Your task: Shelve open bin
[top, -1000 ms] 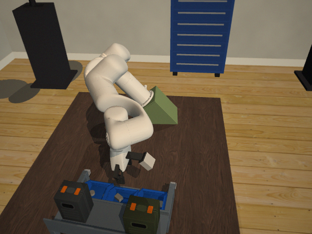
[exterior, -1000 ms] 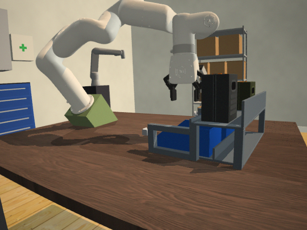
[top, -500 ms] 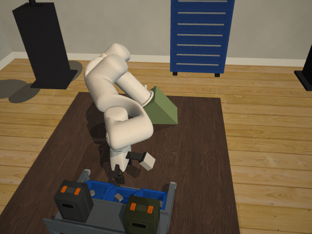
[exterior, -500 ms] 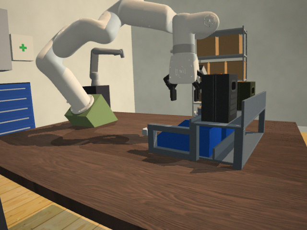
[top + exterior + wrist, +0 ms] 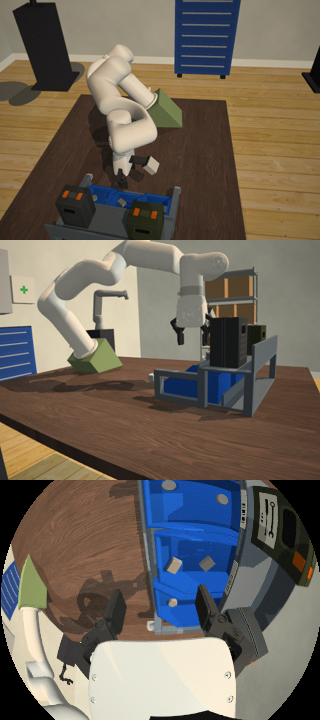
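Observation:
Three blue open bins stand side by side in the grey shelf (image 5: 109,220) (image 5: 263,351), open fronts toward the arm: left bin (image 5: 102,192) (image 5: 179,610), middle bin (image 5: 129,196) (image 5: 194,550), right bin (image 5: 157,200) (image 5: 194,503). Small grey parts lie in them; the middle bin's part (image 5: 121,202) (image 5: 175,566) shows plainly. In the exterior view the bins (image 5: 180,387) look level behind the front lip. My gripper (image 5: 121,180) (image 5: 192,339) (image 5: 159,595) is open and empty. It hangs well above the front of the left and middle bins, touching nothing.
A black case (image 5: 74,206) (image 5: 227,342) and a dark green case (image 5: 144,219) (image 5: 255,338) (image 5: 287,540) stand on the shelf's upper board over the bins' rear ends. The arm's green wedge base (image 5: 165,111) (image 5: 100,358) sits at the table's back.

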